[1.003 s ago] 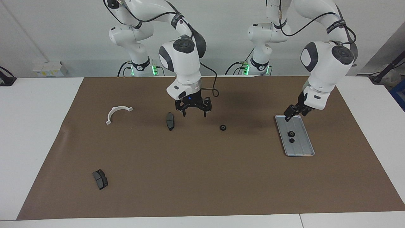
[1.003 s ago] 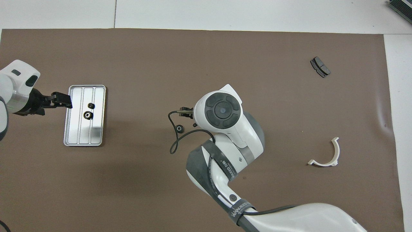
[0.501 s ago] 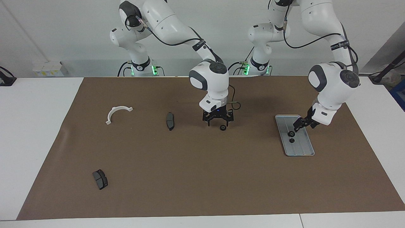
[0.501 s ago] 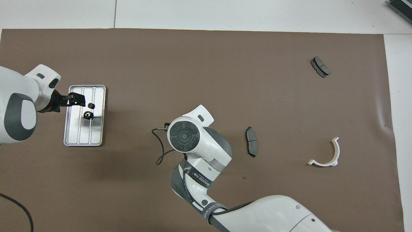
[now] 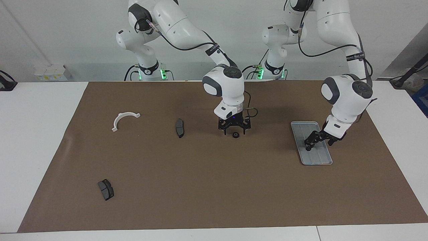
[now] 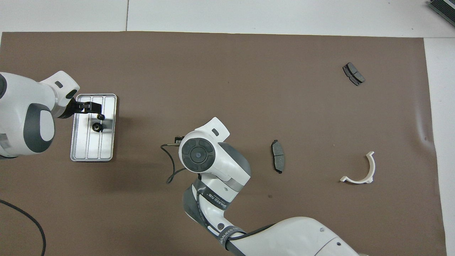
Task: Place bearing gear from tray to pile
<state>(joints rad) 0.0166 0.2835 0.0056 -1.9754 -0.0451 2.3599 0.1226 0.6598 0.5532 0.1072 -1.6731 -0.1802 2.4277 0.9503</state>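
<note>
1. Tray (image 6: 108,135): silver-grey, ridged, rectangular; lay on the brown mat (image 5: 214,187) toward the left arm's end of the table.
2. Bearing gears in the tray (image 6: 96,127): two small dark round parts. Both showed in the overhead view, one just farther from the robots than the other. In the facing view the gripper hid them.
3. Left gripper (image 5: 312,143): low over the tray, reaching down at the two gears. Fingers looked parted around the gear farther from the robots. Whether they touched it could not be told.
4. Loose bearing gear (image 5: 235,135): small, dark, round; lay on the mat near the table's middle, well apart from the tray.
5. Right gripper (image 5: 234,129): pointed straight down, directly over the loose gear. Its two fingers stood apart, one to each side of the gear, with nothing held. In the overhead view the arm's own wrist covered both gripper and gear.
6. Pile, item one, white half-ring bracket (image 5: 124,119): lay on the mat toward the right arm's end.
7. Pile, item two, dark brake pad (image 5: 179,128): lay between the bracket and the loose gear.
8. Pile, item three, second brake pad (image 5: 106,189): lay farthest from the robots, well apart from the other two.
</note>
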